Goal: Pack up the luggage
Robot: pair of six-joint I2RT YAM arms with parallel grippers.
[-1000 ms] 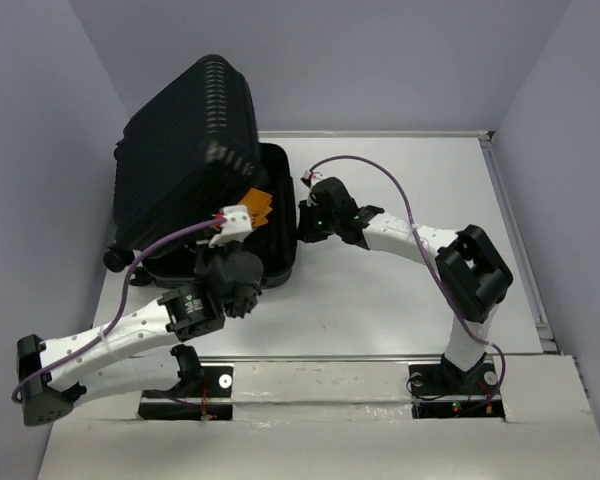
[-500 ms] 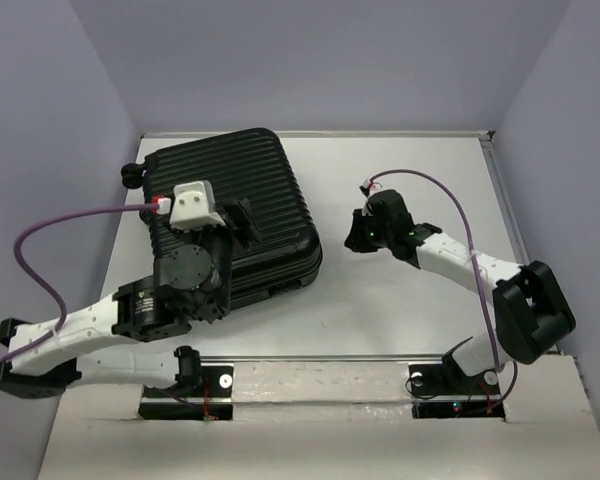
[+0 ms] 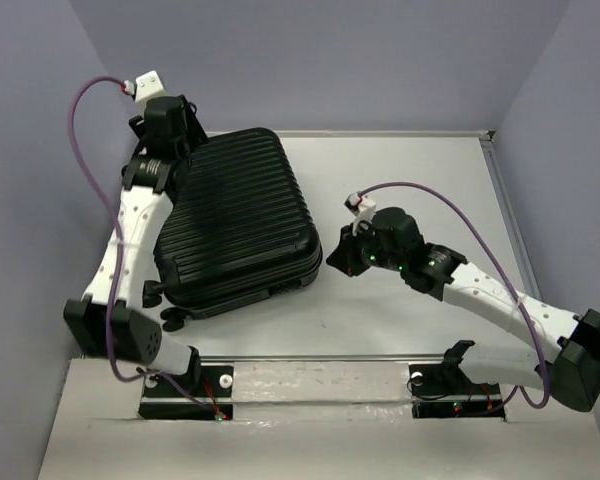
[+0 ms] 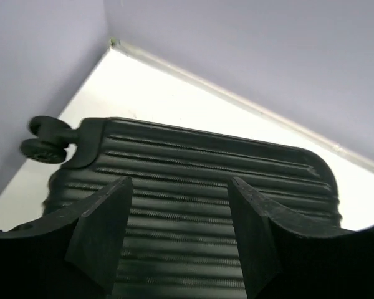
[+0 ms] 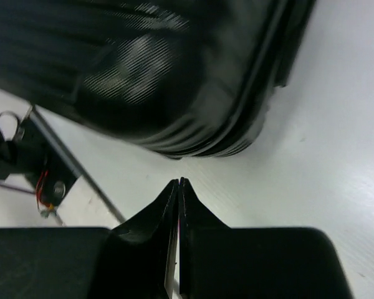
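The suitcase (image 3: pixel 240 220) lies shut and flat on the left half of the table (image 3: pixel 410 180). The left hand (image 4: pixel 179 187) hovers over its far end, fingers spread, empty. The right hand (image 5: pixel 177 185) is pinched closed, empty, beside its near right corner

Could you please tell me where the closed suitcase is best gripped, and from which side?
Probably the wheel jutting from the far left corner of the luggage, taken from above with the open left gripper. Lying flat, the luggage itself looks too broad for the jaws.
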